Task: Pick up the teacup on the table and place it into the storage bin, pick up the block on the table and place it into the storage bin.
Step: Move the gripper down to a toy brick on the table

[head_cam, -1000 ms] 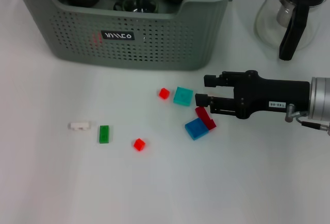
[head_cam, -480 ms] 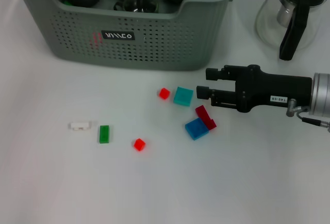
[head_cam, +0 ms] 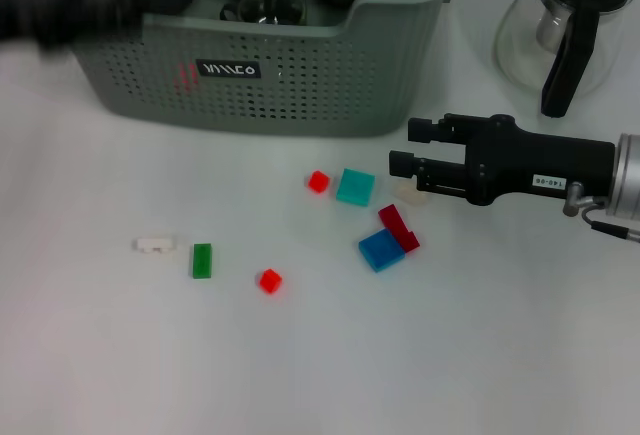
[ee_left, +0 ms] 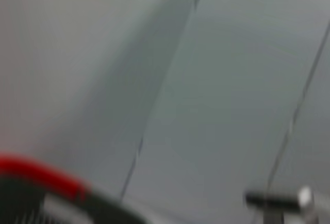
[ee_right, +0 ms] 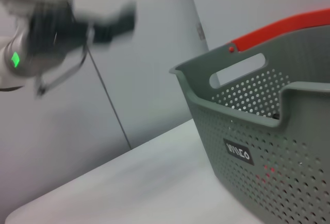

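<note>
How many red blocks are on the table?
3: one small red block beside the teal block, one nearer front, one long one touching the blue block.

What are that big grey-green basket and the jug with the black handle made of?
The storage bin looks like moulded matte plastic: even grey-green walls pierced with regular rows of holes. The carafe seems to be clear glass, since the table shows through its glossy, rounded body; its black handle is probably plastic.
</note>
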Robot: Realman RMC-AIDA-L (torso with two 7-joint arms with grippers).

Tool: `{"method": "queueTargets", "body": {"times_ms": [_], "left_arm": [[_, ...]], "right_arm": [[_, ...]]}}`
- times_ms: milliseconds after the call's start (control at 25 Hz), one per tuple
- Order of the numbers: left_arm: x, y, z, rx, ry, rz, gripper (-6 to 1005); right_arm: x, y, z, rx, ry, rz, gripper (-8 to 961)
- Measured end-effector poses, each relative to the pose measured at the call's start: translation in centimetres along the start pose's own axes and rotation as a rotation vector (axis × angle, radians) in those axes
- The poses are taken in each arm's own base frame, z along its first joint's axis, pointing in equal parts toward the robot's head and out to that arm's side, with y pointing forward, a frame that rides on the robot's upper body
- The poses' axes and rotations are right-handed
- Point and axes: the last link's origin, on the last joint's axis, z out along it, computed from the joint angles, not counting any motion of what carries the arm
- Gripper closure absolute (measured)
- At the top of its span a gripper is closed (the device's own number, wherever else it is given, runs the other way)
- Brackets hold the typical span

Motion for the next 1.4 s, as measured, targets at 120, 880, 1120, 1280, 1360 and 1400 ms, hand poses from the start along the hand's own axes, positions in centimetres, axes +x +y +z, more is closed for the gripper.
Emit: {"method": "queueTargets", "body": {"times_ms": [120, 880, 1120, 1280, 1360, 1400], "left_arm": [[-1.9, 0.8, -1.5, 0.010, -0.224, 0.009, 209], [-3.6, -0.6, 4.6, 0.266, -1.205, 0.150, 482], [-5.0, -0.3, 6.5, 0.250, -1.274, 0.202, 496], [-5.6, -0.2, 7.2, 0.257, -1.308, 0.216, 526], [-5.9, -0.2, 7.5, 0.261, -1.318, 0.221, 541], [-6.1, -0.2, 7.7, 0.262, -1.326, 0.229, 548]], "right_arm": [[0.1, 0.0, -0.1, 0.004, -0.006, 0.007, 312], [0.2, -0.1, -0.1, 0.017, -0.007, 0.043, 312], [0.3, -0.2, -0.1, 0.027, -0.007, 0.044, 312], [0.4, -0.3, -0.1, 0.029, -0.006, 0.050, 312], [0.4, -0.3, 0.0, 0.032, -0.005, 0.050, 312], [0.4, -0.3, 0.0, 0.034, -0.004, 0.049, 312]]}}
